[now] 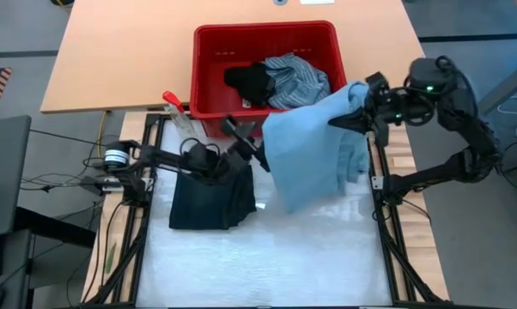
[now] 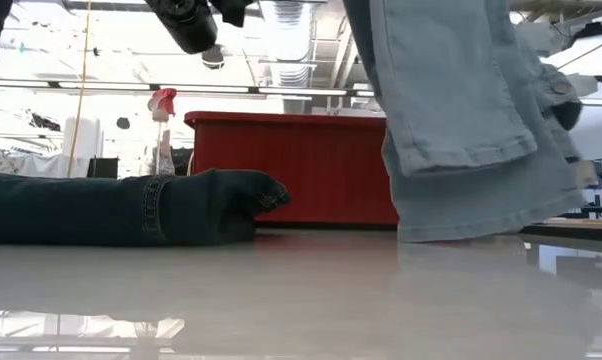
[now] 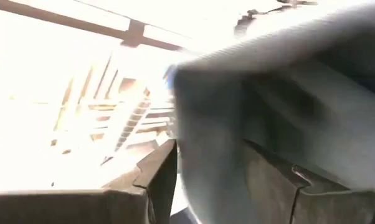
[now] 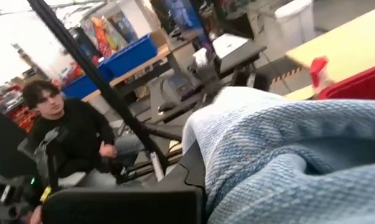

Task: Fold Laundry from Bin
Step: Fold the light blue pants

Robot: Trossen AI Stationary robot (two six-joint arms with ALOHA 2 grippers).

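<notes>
two jeans (image 1: 314, 150) (image 1: 211, 197), one bin (image 1: 209, 51), one spray bottle (image 1: 178, 110)

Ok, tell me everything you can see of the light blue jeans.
The light blue jeans are pale denim, soft and draped, with a stitched hem showing in the low view. They hang lifted off the table. The right end effector is shut on their upper corner near the red bin; the left end effector meets their other edge. Their lowest folds hang just above the tabletop. They hang beside the dark jeans lying flat.

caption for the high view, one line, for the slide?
Right hand holds light blue jeans up beside the red bin; left hand at their edge.
</notes>
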